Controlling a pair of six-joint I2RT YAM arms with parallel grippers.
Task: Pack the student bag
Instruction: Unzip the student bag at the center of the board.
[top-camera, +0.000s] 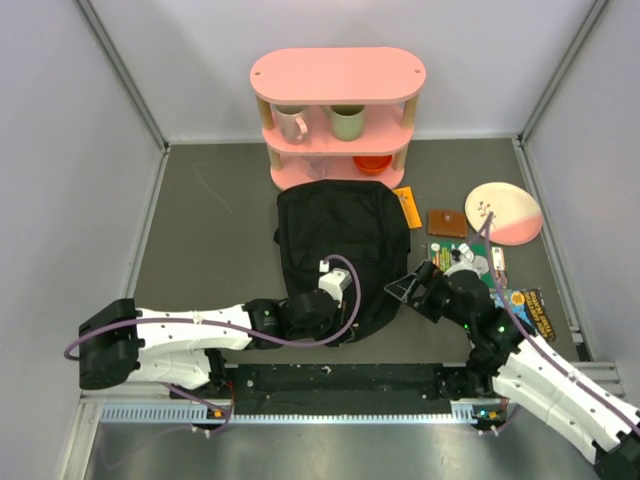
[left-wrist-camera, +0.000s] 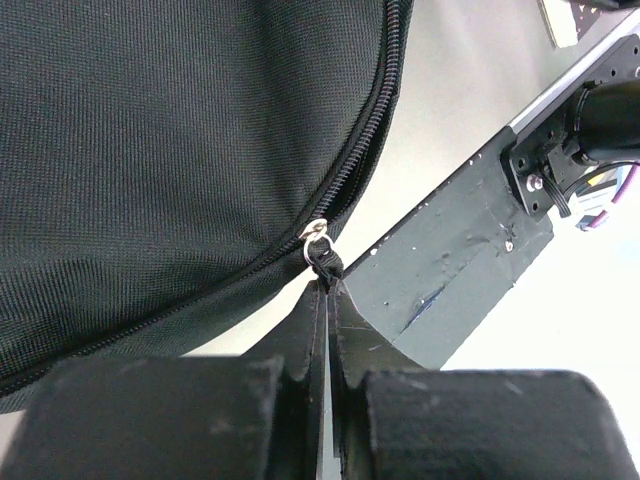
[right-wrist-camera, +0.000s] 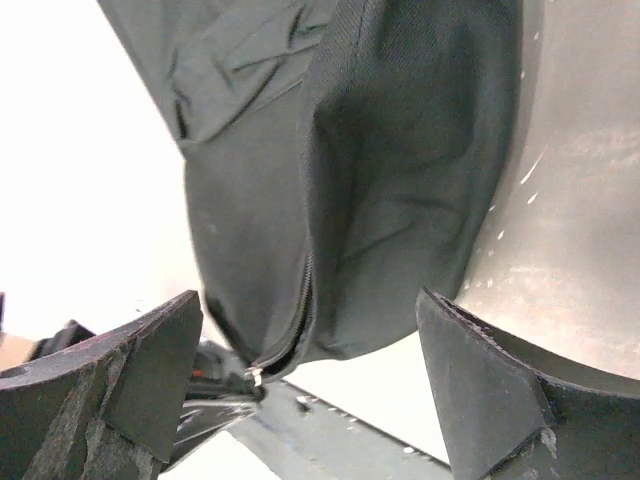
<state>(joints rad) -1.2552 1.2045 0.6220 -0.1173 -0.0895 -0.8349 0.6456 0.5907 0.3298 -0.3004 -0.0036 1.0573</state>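
While lying flat, student bag (top-camera: 335, 255): mid-table, just in front of pink shelf (top-camera: 337, 75)
left gripper (left-wrist-camera: 328, 287): clamped on zipper pull (left-wrist-camera: 322, 262)
right gripper (right-wrist-camera: 310, 305): jaws spread wide, bag corner between them

bag (top-camera: 335, 250) ctr table (top-camera: 215, 235) | shelf (top-camera: 337, 75) behind it | plate (top-camera: 503, 212) to r | l pincer (left-wrist-camera: 326, 292) on zip pull (left-wrist-camera: 322, 262) at bag's near edge

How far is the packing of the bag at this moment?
Done: nothing looks packed; the zipper seen from the left wrist is closed. In hand: the left gripper pinches the zipper pull; the right gripper stands open beside the bag. Left: opening it and loading things like the wallet, lying outside.
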